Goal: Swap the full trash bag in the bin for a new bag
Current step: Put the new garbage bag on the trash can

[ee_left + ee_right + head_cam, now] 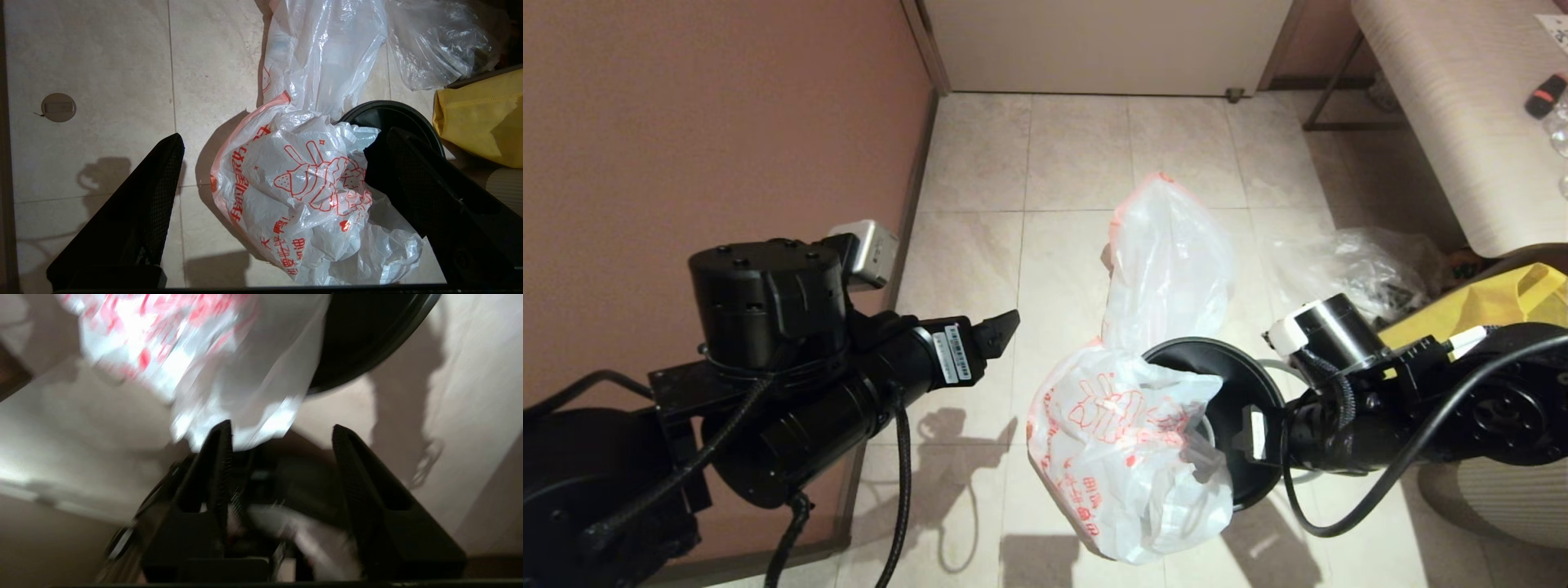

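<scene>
The new bag (1119, 441), thin white plastic with red-orange print, hangs crumpled over the left rim of the black bin (1233, 384) and spills down onto the floor. Behind the bin stands the full trash bag (1168, 269), milky white and bulky. My right gripper (1250, 437) is at the bin's right rim; in the right wrist view it (282, 430) is open, with the new bag (204, 355) just past its tips. My left gripper (1003, 325) hovers left of the bin, open wide above the new bag (294, 183), apart from it. The bin (392, 116) and full trash bag (327, 53) lie beyond.
A clear plastic bag (1347, 261) and a yellow fabric tote (1503, 302) lie right of the bin. A pale bench (1462, 122) stands at the far right. A brown wall (727, 122) runs along the left. A round floor drain (59, 107) is set in the tiles.
</scene>
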`<state>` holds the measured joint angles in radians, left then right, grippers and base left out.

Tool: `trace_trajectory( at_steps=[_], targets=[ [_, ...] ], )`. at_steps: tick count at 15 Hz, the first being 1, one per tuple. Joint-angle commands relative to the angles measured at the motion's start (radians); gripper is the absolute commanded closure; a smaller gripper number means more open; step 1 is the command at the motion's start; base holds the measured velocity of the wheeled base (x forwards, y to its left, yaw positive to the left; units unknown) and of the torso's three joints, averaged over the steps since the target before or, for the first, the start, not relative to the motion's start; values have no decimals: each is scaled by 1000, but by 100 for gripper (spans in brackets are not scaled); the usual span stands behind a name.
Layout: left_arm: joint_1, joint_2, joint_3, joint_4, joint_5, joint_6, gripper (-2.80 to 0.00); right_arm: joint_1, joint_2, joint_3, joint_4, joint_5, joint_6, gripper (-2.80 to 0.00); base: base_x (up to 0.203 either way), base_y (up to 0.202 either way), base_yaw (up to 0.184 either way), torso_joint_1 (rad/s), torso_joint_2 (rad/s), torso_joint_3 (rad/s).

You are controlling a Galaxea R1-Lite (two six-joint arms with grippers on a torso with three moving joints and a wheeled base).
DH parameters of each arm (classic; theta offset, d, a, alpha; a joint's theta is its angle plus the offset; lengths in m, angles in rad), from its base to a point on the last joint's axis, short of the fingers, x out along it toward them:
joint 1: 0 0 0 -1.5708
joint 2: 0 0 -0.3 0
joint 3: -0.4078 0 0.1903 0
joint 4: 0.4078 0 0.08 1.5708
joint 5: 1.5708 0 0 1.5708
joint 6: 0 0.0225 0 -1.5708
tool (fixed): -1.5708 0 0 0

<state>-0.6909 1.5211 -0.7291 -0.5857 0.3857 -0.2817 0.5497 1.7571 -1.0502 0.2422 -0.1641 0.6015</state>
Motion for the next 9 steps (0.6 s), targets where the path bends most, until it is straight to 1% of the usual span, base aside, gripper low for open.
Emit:
trace_trajectory(
  at_steps=[1, 3, 5, 9],
  targets=[
    [1, 0, -1, -3, 3, -1, -280, 51, -35, -46, 135, 39, 85, -280, 0, 0, 0, 0, 0, 0],
    [1, -10, -1, -3, 4, -1, -280, 68, 40, -67, 190, 64, 106, -280, 0, 0, 0, 0, 0, 0],
    [4, -12, -1, -3, 4, 1, -280, 87, 91, -98, 199, 70, 111, -280, 0, 0, 0, 0, 0, 0],
    [4, -1, -1, -3, 2, -1, -280, 146, 168, -205, 203, 77, 118, -280, 0, 0, 0, 0, 0, 0]
  ],
)
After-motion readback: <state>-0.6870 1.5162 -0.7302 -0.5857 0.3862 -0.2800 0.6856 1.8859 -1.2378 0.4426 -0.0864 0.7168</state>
